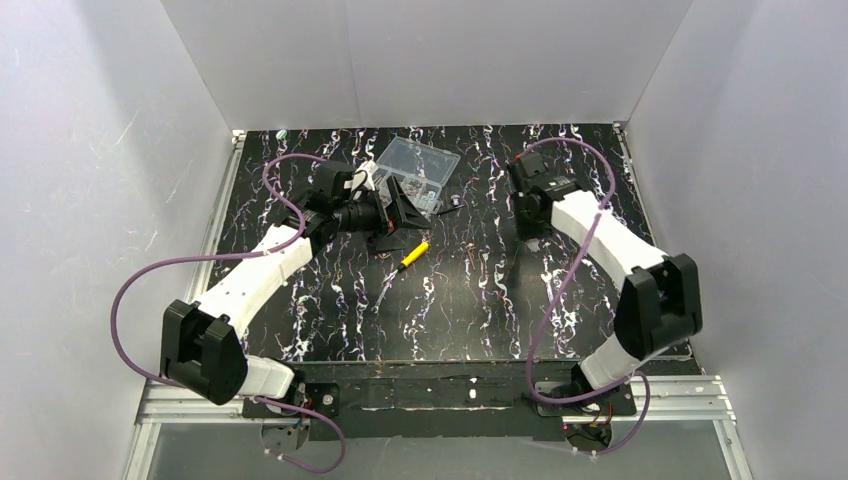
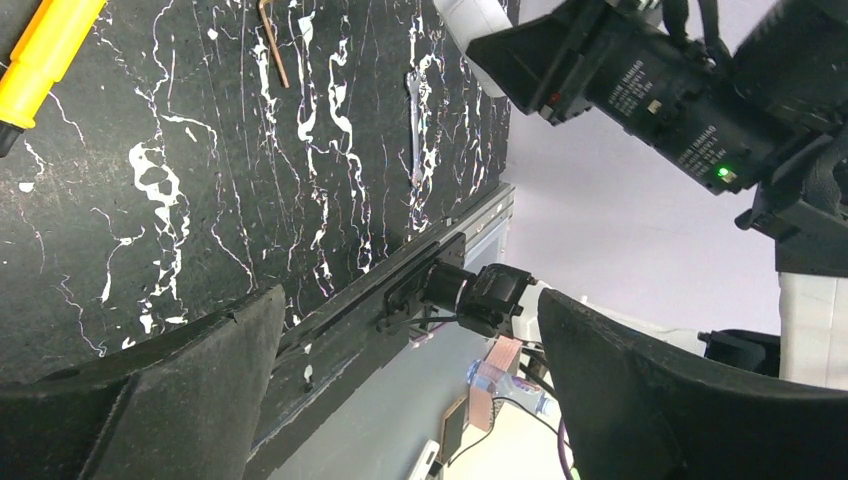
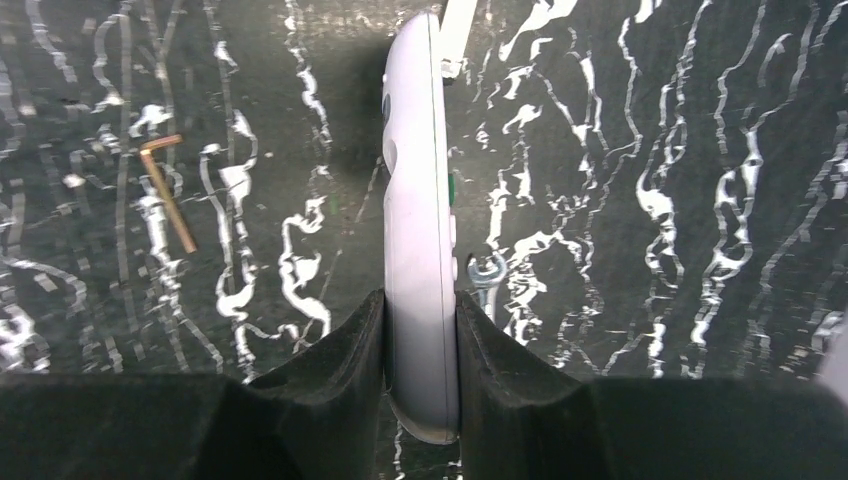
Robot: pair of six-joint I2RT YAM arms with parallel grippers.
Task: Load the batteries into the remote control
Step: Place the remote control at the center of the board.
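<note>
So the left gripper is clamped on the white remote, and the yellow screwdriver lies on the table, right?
Not quite: the right gripper is clamped on the remote, as the right wrist view shows; the left gripper is open. The screwdriver does lie on the table.

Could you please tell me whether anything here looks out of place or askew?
The remote control is clamped on edge in the right gripper, not lying flat; a hex key lies loose nearby.
</note>
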